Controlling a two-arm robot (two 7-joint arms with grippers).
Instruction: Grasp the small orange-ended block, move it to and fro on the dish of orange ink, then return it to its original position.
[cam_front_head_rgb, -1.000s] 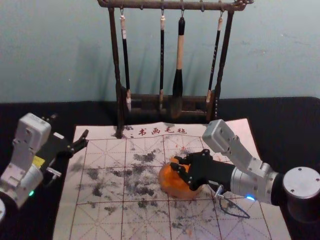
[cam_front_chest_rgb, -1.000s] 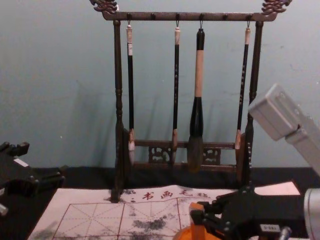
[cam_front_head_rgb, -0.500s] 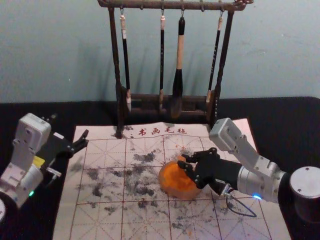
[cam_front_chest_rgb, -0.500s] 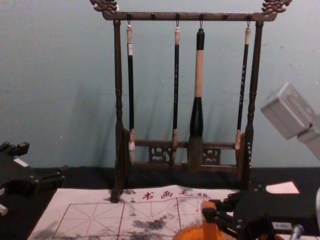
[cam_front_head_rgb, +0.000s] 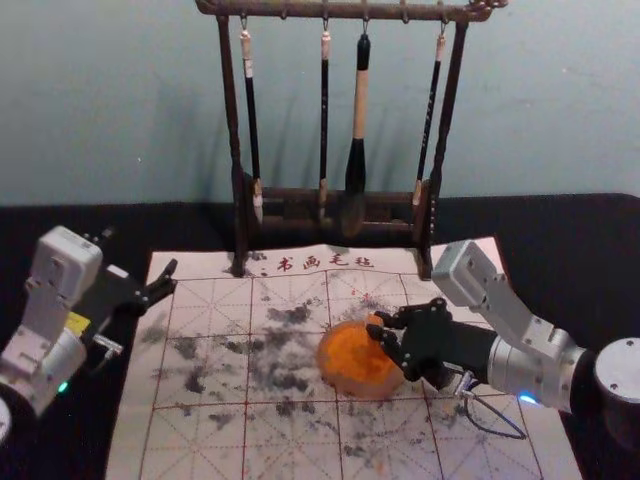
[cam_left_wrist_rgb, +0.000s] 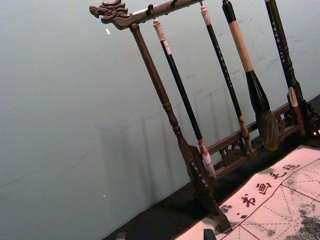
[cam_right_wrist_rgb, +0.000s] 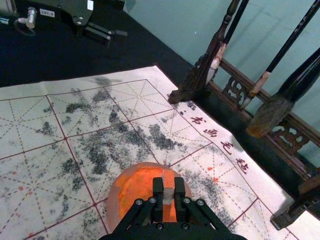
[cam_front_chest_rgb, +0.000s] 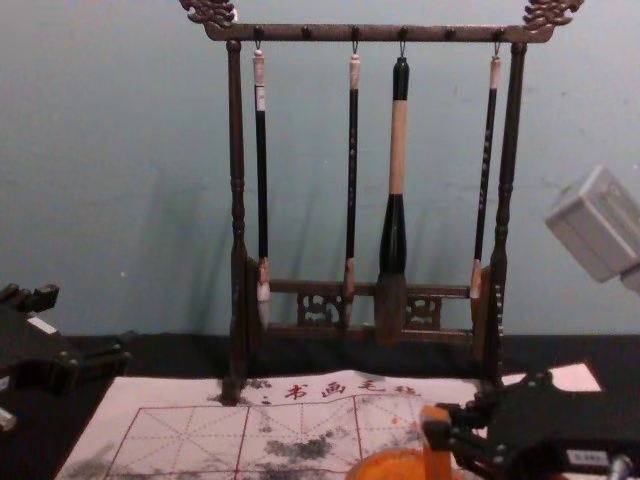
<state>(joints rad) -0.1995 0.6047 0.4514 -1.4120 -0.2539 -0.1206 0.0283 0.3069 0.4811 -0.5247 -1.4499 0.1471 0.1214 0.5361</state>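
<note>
We have the two fingers (cam_right_wrist_rgb: 158, 189) of the right gripper (cam_right_wrist_rgb: 168, 192) closed on the small block (cam_right_wrist_rgb: 168, 179), one pad against each side, with no slack that we can make out. The block stands roughly upright in that grip, its orange upper end poking out above the fingertips. Its lower part hangs over the dish of orange ink (cam_front_head_rgb: 352, 362), toward the side nearer our right arm; we cannot tell whether its underside touches the ink.

So we count the grasp as done, and we judge ourselves to be in the to-and-fro stage. How many strokes are behind us, or remain, one moment cannot say. What is left is any further rubbing, then a lift clear of the rim, the carry back and the release. We cannot pick out the block's original spot, so the return is plainly undone. We should keep the strokes level and short, since a hard press near the rim might tip the dish or twist the block in our grip.

Farther out, the dish sits on the ink-spotted mat (cam_front_head_rgb: 205, 300), in front of the brush stand (cam_front_head_rgb: 240, 215). Our left gripper (cam_left_wrist_rgb: 164, 235) is parked beside the mat's left edge, fingers spread wide and holding nothing
</note>
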